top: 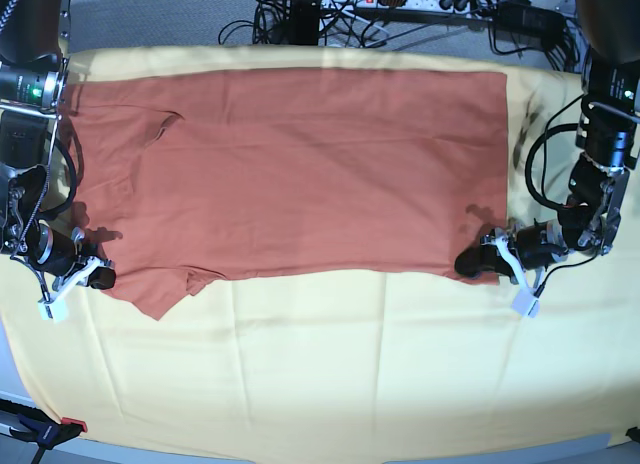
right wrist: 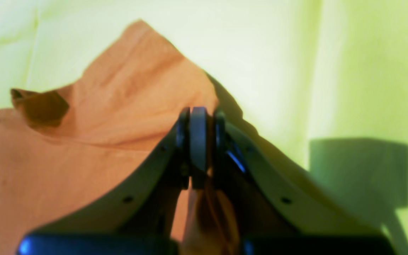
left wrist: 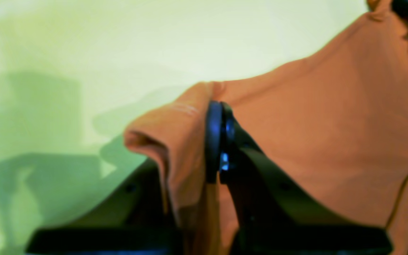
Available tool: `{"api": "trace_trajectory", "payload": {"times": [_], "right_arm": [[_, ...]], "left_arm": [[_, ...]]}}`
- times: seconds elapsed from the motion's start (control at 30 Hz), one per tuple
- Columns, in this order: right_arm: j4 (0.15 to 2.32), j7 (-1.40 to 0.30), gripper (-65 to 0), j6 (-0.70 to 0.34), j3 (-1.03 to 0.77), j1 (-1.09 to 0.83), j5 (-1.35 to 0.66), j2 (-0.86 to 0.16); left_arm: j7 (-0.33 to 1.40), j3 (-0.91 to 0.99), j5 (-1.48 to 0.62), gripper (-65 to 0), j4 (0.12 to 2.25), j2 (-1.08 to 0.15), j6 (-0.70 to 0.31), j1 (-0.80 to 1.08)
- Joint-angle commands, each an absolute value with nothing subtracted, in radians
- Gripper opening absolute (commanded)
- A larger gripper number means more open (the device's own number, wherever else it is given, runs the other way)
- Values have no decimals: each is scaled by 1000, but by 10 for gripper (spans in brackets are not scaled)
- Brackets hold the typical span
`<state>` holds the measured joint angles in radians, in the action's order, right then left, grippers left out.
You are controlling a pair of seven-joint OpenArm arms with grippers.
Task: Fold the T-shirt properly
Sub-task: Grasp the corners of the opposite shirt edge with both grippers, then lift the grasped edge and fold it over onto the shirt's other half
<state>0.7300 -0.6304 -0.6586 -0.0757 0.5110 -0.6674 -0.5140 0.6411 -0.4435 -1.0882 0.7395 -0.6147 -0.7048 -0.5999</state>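
The rust-orange T-shirt lies spread flat across the pale yellow cloth, its hem at the base view's right and its sleeves at the left. My left gripper is at the shirt's near right corner. In the left wrist view the left gripper is shut on a fold of the T-shirt. My right gripper sits at the near left edge, beside the sleeve. The right wrist view shows the right gripper pinched shut on the T-shirt, with fabric bunched between the jaws.
The pale yellow cloth covers the table, with a broad bare strip nearer the front edge. Cables and a power strip lie behind the table's far edge. A red clamp sits at the front left corner.
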Motion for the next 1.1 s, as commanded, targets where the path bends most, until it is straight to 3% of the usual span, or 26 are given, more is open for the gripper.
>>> {"api": "trace_trajectory", "payload": {"times": [0.0, 0.47, 0.73, 1.07], "right_arm": [[743, -600, -650, -654, -80, 544, -675, -535], [743, -565, -650, -618, -80, 588, -608, -535], [744, -595, -650, -698, -79, 590, -614, -535], [839, -648, -650, -698, -80, 524, -639, -553]], "left_arm": [[616, -437, -1074, -650, 747, -632, -698, -639], [555, -437, -995, -650, 747, -631, -698, -729], [591, -437, -1010, -650, 747, -631, -698, -723], [817, -437, -1248, -650, 771, -632, -698, -720]]}}
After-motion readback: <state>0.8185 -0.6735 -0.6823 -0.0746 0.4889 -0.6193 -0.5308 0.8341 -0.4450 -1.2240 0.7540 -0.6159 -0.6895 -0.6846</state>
